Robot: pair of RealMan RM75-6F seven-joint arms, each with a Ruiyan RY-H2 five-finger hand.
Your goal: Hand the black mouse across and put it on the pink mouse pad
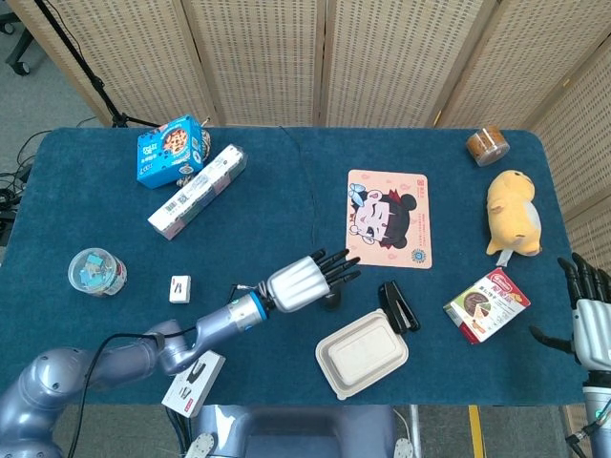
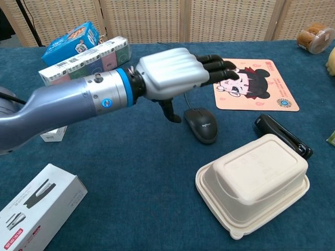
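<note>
The black mouse (image 1: 332, 301) (image 2: 201, 124) lies on the blue tablecloth, left of the white clamshell box, its thin cable (image 2: 186, 100) trailing towards the back. My left hand (image 1: 307, 279) (image 2: 175, 76) hovers just above and left of it with fingers stretched out flat, holding nothing. The pink mouse pad (image 1: 388, 218) (image 2: 254, 84) with a cartoon print lies behind and to the right of the mouse. At the table's right edge my right hand (image 1: 590, 315) shows only in the head view, fingers apart and empty.
A white clamshell box (image 1: 362, 353) and a black stapler (image 1: 398, 305) lie right of the mouse. Snack packet (image 1: 487, 304), yellow plush (image 1: 512, 212) and brown jar (image 1: 488, 146) fill the right side. Blue box (image 1: 170, 150), tissue pack (image 1: 197, 190), clip jar (image 1: 96, 272) and small boxes sit left.
</note>
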